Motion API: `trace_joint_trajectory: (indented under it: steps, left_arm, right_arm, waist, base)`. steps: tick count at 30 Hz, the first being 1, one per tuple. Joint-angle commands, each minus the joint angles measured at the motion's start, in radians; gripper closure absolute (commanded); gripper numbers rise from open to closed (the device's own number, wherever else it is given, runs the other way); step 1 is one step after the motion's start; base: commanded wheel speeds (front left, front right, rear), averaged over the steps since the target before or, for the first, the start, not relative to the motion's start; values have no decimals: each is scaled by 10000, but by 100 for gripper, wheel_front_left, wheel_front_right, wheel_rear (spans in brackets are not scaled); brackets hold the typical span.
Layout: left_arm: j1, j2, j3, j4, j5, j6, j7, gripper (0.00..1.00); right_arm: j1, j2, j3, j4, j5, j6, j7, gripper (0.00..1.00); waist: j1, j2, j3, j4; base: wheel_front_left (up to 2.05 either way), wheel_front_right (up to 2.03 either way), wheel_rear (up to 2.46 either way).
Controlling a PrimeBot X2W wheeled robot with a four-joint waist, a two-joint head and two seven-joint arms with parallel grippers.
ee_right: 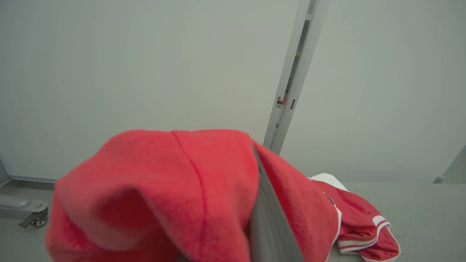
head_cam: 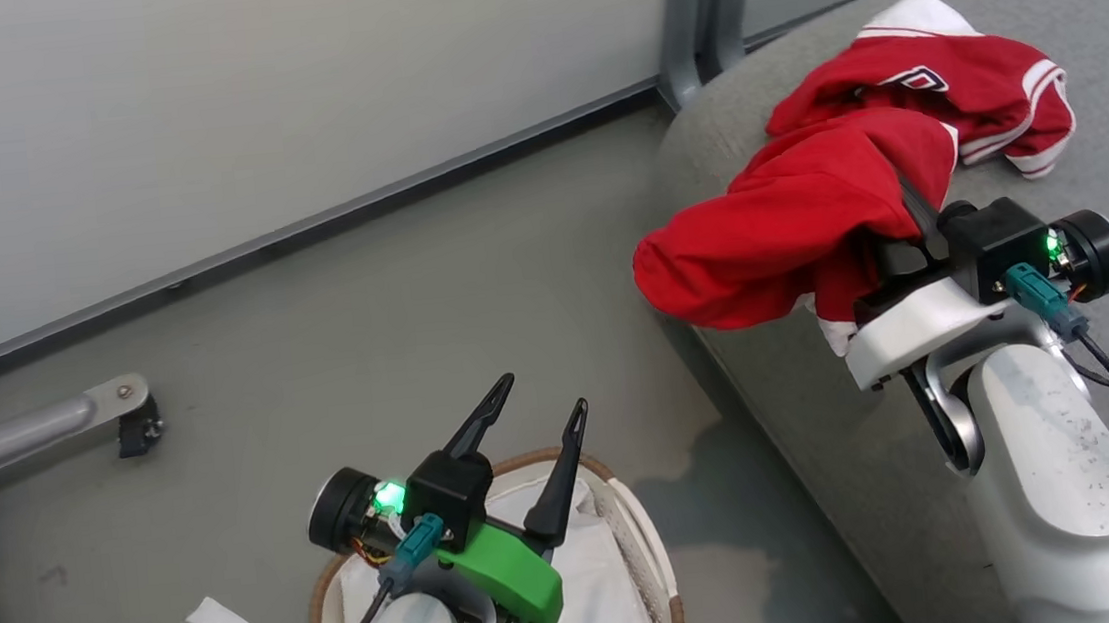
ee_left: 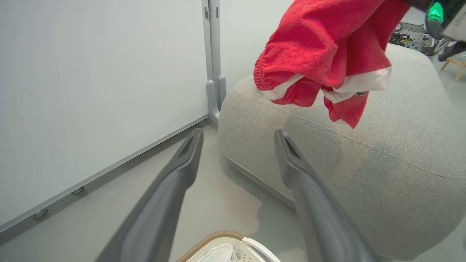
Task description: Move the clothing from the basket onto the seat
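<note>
Limp red garment hangs from the right tool over the seat's edge.
Looks light and floppy; right tool clenched on a bunched fold, a sound hold; left tool released beside the seat.

Left hand: two long dark fingers spread wide, pointing up, empty. Right hand: clamped on bright red fabric garment.
</note>
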Motion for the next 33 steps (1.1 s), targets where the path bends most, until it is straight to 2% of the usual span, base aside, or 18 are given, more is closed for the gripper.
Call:
trace_joint_trajectory:
  steps: [1, 8, 16, 24, 33]
  left_arm:
    - [-240, 7, 11, -23, 88, -24, -3, 0]
    - [-655, 103, -235, 105, 296, -72, -3, 0]
    - [-1115, 283, -553, 107, 350, -93, -3, 0]
    - [-1805, 553, -876, -38, 370, -95, -3, 0]
    - [-2583, 894, -1052, -405, 507, -96, -3, 0]
  right_arm:
    - [-143, -25, -89, -69, 4, -11, -5, 100]
    - [-167, -17, -304, -145, 242, -11, -5, 100]
    - [-576, -22, -607, -242, 436, -11, -5, 100]
    - [-2523, -79, -1831, -320, -501, -11, -5, 100]
    - [-5173, -1598, -3309, 70, -1020, -11, -5, 100]
  waist:
    - [0, -1, 870, -1084]
    - [0, -1, 1474, -1933]
    - [0, -1, 2185, -2159]
    - [0, -1, 3382, -1607]
    - [0, -1, 5041, -691]
  base:
    - [0, 0, 0]
    - [0, 0, 0]
    - [0, 0, 0]
    - [0, 0, 0]
    - [0, 0, 0]
